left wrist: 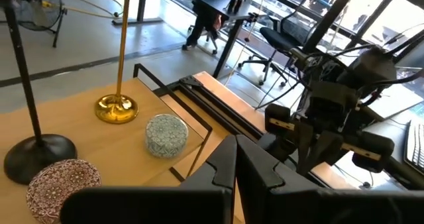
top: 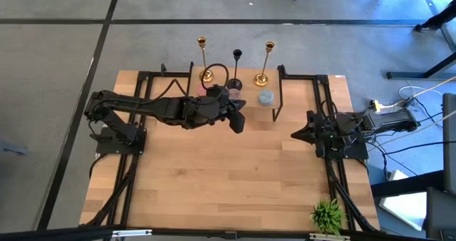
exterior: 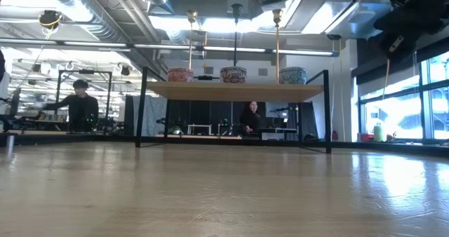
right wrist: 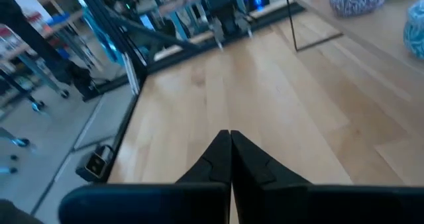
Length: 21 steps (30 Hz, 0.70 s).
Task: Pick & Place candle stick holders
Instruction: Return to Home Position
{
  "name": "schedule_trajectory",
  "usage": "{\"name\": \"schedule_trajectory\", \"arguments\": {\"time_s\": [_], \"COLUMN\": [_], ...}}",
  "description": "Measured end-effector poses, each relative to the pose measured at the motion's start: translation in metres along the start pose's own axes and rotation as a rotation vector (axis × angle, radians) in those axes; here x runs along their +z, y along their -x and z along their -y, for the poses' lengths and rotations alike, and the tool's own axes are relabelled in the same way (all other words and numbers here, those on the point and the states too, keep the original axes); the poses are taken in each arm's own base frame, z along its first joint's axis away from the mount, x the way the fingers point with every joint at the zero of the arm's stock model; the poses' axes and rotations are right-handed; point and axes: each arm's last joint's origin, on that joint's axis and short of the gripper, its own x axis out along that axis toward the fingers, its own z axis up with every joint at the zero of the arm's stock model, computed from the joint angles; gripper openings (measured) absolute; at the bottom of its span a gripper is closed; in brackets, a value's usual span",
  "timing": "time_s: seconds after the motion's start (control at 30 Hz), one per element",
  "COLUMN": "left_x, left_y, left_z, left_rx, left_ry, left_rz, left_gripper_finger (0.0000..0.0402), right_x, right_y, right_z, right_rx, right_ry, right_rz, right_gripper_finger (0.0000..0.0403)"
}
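Observation:
Two gold sticks and a black stick stand upright on their round bases on a raised wooden shelf at the table's far edge. In front of them sit the pink, purple and light blue squat holders. My left gripper hovers shut and empty just near of the purple holder; its wrist view shows the light blue holder, a gold base and the black base. My right gripper waits shut at the table's right.
The shelf stands on black metal legs. A black frame rail rises beside the light blue holder. A green spiky plant sits at the near right corner. Bare wood lies in the middle of the table. People sit in the room behind.

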Motion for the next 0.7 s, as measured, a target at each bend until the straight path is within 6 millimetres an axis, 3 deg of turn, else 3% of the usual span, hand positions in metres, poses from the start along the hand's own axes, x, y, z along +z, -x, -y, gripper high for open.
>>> {"name": "schedule_trajectory", "arguments": {"time_s": [0.4,0.7], "left_x": [0.003,0.003], "left_y": [-0.004,-0.005], "left_z": [-0.005,-0.005], "left_rx": [-0.010,-0.014], "left_ry": [0.003,0.003], "left_rz": [-0.019,-0.022], "left_gripper_finger": [0.0002,0.0003], "right_x": [-0.032,-0.059], "right_y": [-0.018,-0.032], "right_z": [0.010,0.026], "right_rx": [0.209,0.149], "right_ry": [-0.018,-0.042], "right_rz": [0.199,0.164], "right_gripper_finger": [0.0000,0.0000]}}
